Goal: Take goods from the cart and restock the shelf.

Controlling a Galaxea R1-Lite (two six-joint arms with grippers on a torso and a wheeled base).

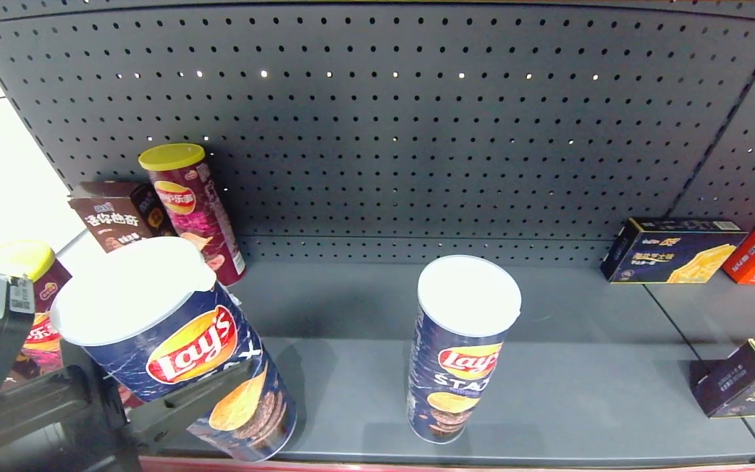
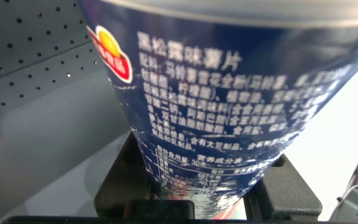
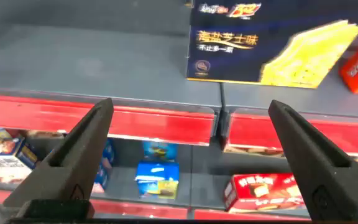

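Left gripper: jaws clenched on the lower body of a chip can, one dark finger crossing its front.

Chip can: dark blue, white lid, red-and-yellow logo, chips pictured near the base. It is tilted, with the lid leaning toward the robot's left.

Position: front left of the shelf, base by the shelf's front edge. Whether the base touches the shelf cannot be told.

Second blue can: upright mid-shelf, well apart from the held one.

Maroon can with yellow lid and brown box: back left.

Right gripper: jaws spread wide, holding nothing, facing a dark blue box on the shelf.
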